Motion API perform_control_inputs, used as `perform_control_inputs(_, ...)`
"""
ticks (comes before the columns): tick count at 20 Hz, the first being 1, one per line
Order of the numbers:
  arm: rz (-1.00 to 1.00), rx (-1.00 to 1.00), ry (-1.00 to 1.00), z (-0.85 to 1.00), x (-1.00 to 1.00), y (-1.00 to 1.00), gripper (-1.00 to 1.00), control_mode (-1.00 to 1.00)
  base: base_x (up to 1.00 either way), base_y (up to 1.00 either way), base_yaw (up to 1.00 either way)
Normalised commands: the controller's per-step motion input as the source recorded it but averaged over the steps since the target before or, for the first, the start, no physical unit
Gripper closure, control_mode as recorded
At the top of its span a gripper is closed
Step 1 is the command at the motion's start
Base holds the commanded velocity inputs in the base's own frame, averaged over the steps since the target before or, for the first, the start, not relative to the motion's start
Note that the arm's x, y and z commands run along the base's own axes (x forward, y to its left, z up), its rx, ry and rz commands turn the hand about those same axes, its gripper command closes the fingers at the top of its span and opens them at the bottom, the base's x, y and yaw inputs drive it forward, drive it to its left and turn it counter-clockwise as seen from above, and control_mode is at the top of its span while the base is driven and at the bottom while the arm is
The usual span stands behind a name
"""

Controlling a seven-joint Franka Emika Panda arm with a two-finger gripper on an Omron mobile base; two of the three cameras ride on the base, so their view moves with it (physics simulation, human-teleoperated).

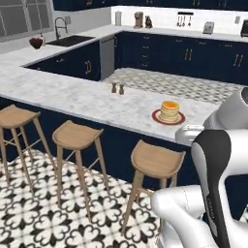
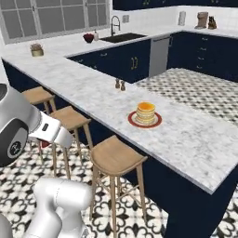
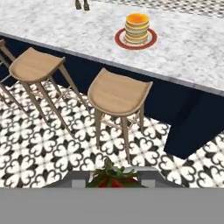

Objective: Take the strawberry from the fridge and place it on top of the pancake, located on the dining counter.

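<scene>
The strawberry [image 3: 113,181], red with green leaves, sits at the bottom of the hand view with my gripper [image 3: 115,176] shut on it. A speck of red [image 2: 44,144] shows under the hand in the right base view. I hold it above the patterned floor, short of the stools. The pancake [image 1: 169,111] [image 2: 146,113] [image 3: 137,27], a tan stack on a red-rimmed plate [image 1: 156,117], stands on the dining counter [image 1: 72,97] [image 2: 195,135] [image 3: 52,22], ahead of the gripper and apart from it. The fridge is out of view.
Three wooden stools [image 1: 157,160] [image 2: 116,155] [image 3: 120,92] line the counter's near side between me and the pancake. Two small shakers [image 1: 117,88] [image 2: 120,84] stand on the counter left of the plate. The counter's navy end panel [image 3: 197,131] drops to the floor on the right.
</scene>
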Motion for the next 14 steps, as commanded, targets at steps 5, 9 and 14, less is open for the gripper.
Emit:
perform_control_inputs(5, 0.0, 0.0, 0.0, 0.0, 0.0, 0.0, 1.0, 1.0, 0.19, 0.66, -0.57)
perform_control_inputs(9, 0.0, 0.0, 0.0, 0.0, 0.0, 0.0, 1.0, 1.0, 0.1, 0.48, -0.6)
perform_control_inputs(14, 0.0, 0.0, 0.0, 0.0, 0.0, 0.0, 1.0, 1.0, -0.21, 0.43, -0.41)
